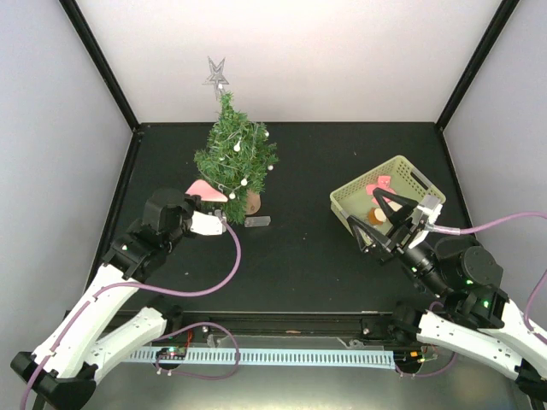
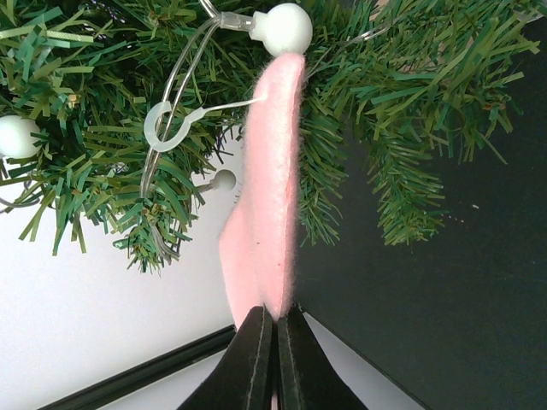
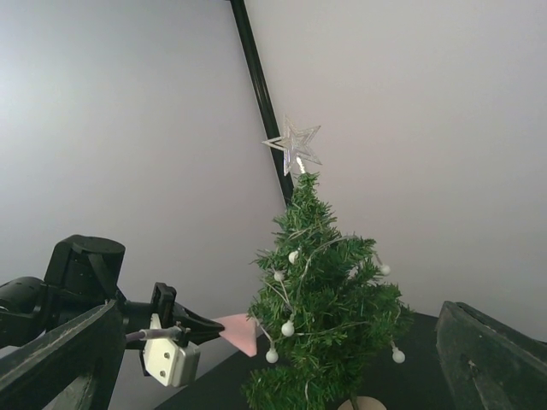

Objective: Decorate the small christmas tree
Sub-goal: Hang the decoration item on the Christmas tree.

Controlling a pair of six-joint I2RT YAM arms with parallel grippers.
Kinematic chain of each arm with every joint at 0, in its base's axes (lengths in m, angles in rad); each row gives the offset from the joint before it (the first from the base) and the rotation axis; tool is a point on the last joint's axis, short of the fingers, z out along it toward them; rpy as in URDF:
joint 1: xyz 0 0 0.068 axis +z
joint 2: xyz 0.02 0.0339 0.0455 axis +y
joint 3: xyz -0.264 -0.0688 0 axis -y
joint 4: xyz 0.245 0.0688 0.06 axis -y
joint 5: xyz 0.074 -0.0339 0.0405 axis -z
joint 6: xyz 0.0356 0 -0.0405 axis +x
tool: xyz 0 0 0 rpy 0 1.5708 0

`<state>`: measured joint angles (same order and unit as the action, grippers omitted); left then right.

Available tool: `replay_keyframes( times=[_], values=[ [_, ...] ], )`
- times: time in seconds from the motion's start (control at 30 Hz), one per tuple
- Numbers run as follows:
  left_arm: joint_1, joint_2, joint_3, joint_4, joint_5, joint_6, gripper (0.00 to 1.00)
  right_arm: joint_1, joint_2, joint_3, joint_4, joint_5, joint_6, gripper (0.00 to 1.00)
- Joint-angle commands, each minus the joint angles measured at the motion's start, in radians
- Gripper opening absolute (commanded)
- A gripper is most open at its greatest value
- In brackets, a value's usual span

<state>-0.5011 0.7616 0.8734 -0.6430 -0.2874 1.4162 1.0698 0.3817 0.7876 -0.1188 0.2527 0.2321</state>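
The small christmas tree stands at the back left on a wooden stump, with a clear star on top and a wire of white beads. My left gripper is shut on a pink felt ornament and holds it against the tree's lower left branches. In the left wrist view the ornament stands edge-on above the shut fingertips, its white hook loop among the needles. My right gripper is open and empty over the basket's near edge, facing the tree.
A pale green basket at the right holds a pink ornament and an orange-brown ball. A small grey box lies by the tree's base. Walls close the back and sides.
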Motion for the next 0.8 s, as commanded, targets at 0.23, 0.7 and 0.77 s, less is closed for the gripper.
replay_keyframes(
  times=[0.23,0.7,0.77],
  values=[
    [-0.018,0.032,0.041,0.012,-0.046,0.030,0.01,-0.004,-0.013,-0.023,0.023,0.021,-0.011,1.00],
    [-0.044,-0.015,0.095,0.033,0.015,0.002,0.02,-0.004,-0.018,-0.027,0.021,0.028,-0.016,1.00],
    [-0.045,-0.018,0.101,0.043,0.020,0.004,0.01,-0.004,-0.018,-0.027,0.023,0.026,-0.013,1.00]
  ],
)
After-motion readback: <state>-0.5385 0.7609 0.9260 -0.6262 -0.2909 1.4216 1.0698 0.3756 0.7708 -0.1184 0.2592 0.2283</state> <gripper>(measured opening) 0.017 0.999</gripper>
